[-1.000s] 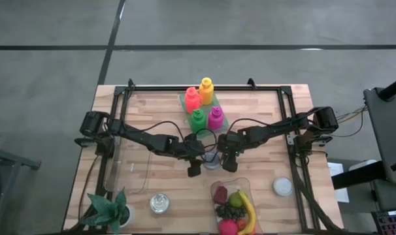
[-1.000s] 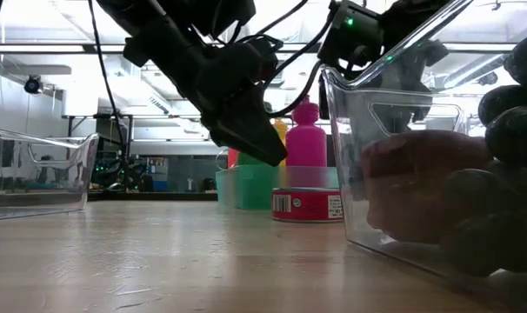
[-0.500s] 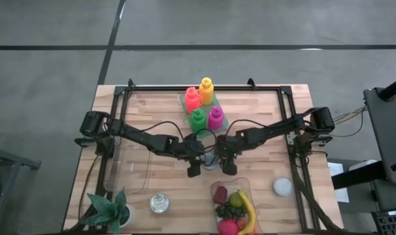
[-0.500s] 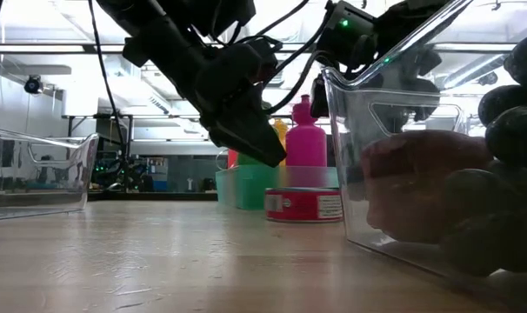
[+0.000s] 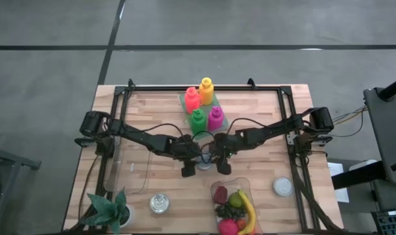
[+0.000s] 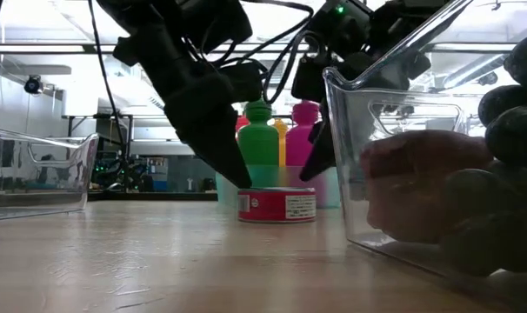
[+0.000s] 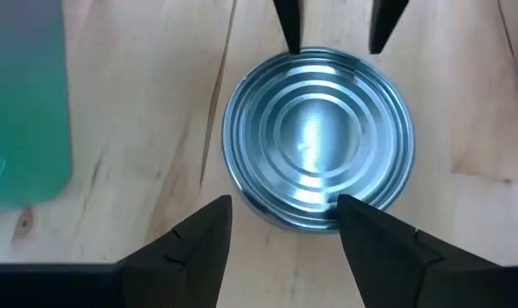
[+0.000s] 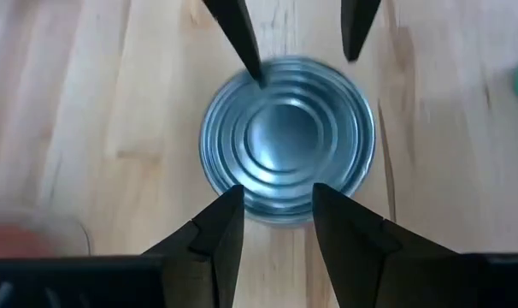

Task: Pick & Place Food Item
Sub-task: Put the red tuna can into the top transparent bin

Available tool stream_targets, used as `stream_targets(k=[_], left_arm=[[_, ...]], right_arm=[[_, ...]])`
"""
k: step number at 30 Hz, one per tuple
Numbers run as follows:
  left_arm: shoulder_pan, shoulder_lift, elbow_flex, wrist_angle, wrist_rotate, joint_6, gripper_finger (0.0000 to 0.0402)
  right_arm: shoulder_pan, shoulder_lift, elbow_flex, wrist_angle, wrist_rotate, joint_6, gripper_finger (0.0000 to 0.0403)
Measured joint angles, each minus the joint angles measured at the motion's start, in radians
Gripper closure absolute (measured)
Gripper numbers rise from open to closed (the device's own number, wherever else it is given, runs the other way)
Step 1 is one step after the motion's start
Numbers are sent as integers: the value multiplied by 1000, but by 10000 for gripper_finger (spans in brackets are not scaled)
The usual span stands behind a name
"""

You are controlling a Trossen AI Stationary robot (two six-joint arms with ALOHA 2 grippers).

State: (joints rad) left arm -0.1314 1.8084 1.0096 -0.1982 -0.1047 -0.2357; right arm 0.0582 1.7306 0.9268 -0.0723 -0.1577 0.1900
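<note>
One small round tin can (image 5: 204,160) stands upright near the middle of the wooden table (image 5: 152,108). Its shiny metal top has ring shapes, and its side has a red label. Two dark grippers point at it from opposite sides. The left gripper (image 7: 280,224) has its two fingers spread apart, their tips beside the can's rim. The right gripper (image 8: 276,214) has its fingers a little apart, not pinching anything. Four bright plastic bottles (image 5: 202,104) stand in a green tray: pink, orange, green and purple. One clear plastic box (image 5: 234,209) holds fruit, with a yellow banana.
</note>
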Motion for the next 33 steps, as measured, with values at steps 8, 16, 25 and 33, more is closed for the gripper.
stream_targets(k=[8, 16, 25, 33], left_arm=[[0, -1, 1, -20, 0, 0, 188], [0, -6, 1, -34, 0, 1, 188], [0, -6, 1, -36, 0, 1, 188], [-1, -6, 0, -42, 0, 1, 188]], right_arm=[[0, 7, 7, 44, 44, 37, 269], [-7, -6, 26, -124, 57, 39, 269], [-3, 43, 29, -96, 51, 51, 269], [-3, 127, 79, -95, -11, 39, 269]])
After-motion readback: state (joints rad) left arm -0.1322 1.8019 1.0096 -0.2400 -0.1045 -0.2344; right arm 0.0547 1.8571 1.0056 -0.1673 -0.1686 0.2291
